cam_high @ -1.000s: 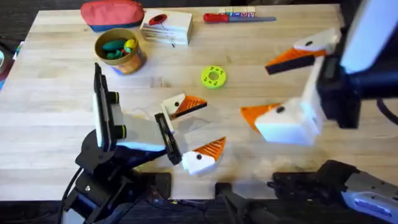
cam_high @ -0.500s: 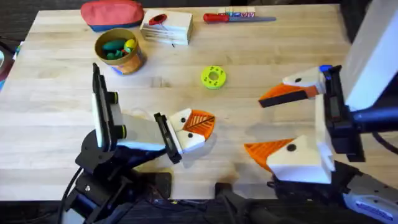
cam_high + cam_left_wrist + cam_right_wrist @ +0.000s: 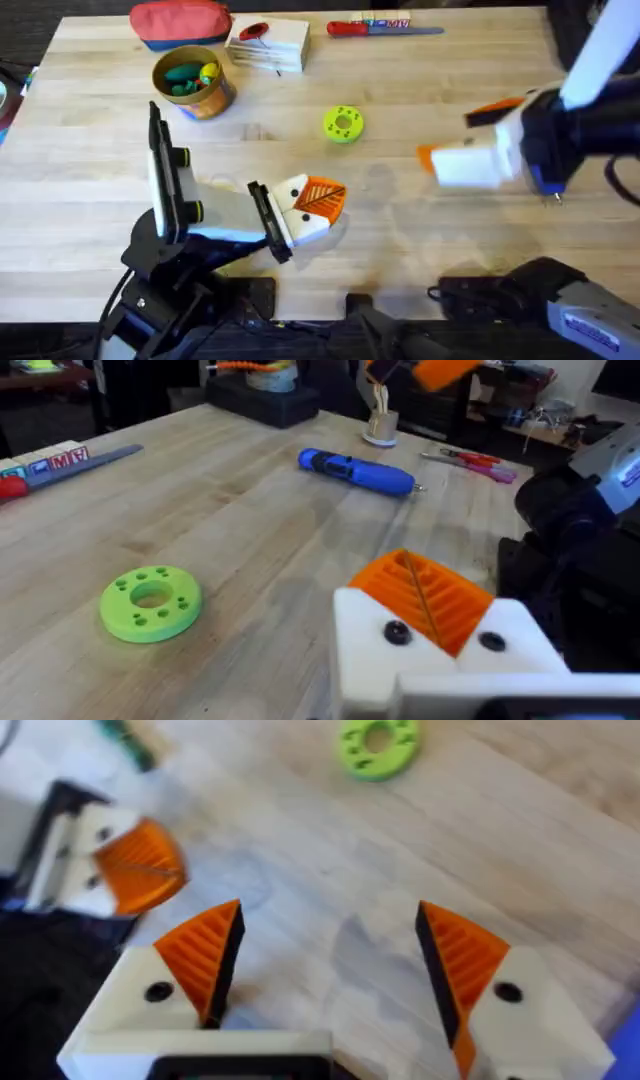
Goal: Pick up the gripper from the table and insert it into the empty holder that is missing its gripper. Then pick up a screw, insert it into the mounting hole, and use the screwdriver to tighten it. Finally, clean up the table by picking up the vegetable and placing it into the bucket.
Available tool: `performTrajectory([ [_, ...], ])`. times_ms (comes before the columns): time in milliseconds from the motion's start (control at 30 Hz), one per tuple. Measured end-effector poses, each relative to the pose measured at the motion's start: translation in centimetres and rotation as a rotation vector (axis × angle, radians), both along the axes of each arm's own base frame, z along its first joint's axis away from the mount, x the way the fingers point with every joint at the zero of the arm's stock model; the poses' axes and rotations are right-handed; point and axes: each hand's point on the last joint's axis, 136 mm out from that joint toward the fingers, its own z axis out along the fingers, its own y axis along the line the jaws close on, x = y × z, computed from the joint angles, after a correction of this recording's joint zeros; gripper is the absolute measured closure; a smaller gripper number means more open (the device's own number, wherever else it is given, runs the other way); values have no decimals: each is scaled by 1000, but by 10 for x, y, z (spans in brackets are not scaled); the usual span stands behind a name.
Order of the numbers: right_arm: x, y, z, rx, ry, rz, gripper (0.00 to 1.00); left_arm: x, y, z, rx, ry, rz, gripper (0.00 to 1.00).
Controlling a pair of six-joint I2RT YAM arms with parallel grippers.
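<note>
My left gripper [image 3: 325,196] is held up above the table's middle, shut, with its orange ribbed pads [image 3: 420,592] pressed together. The right gripper [image 3: 447,137] is turned sideways at the right and stands open with nothing between its fingers [image 3: 205,955]. The blue-handled screwdriver [image 3: 357,470] lies on the wood; the right arm covers most of it, leaving its tip end [image 3: 546,183] showing. At the back left the tan bucket [image 3: 215,97] holds green and yellow pieces. The loose gripper, the empty holder and the screw are out of view.
A lime-green disc [image 3: 343,124] with holes lies mid-table. Along the far edge are a red pouch [image 3: 180,22], a white box [image 3: 268,45] and a red-handled file [image 3: 380,28]. Bare wood spans the space between the two grippers.
The left gripper went from open to shut about half a second ago and has stayed still. The right gripper swung away from the camera, turned sideways and now sits farther back on the right.
</note>
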Motion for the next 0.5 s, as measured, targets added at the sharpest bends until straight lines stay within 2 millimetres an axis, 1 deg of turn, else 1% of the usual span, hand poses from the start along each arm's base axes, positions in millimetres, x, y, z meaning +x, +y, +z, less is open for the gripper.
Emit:
performTrajectory([
  [133, 47, -56, -19, -114, 27, -279, 7, 0, 0, 0, 0, 0, 0, 992],
  [233, 70, -104, -33, -163, 76, -482, 7, 0, 0, 0, 0, 0, 1, 992],
  [333, 76, -147, -44, -201, 125, -631, 7, 0, 0, 0, 0, 0, 2, 992],
  [400, 76, -173, -49, -228, 139, -690, 7, 0, 0, 0, 0, 0, 2, 992],
  [500, 79, -206, -54, -264, 141, -750, 7, 0, 0, 0, 0, 0, 2, 992],
])
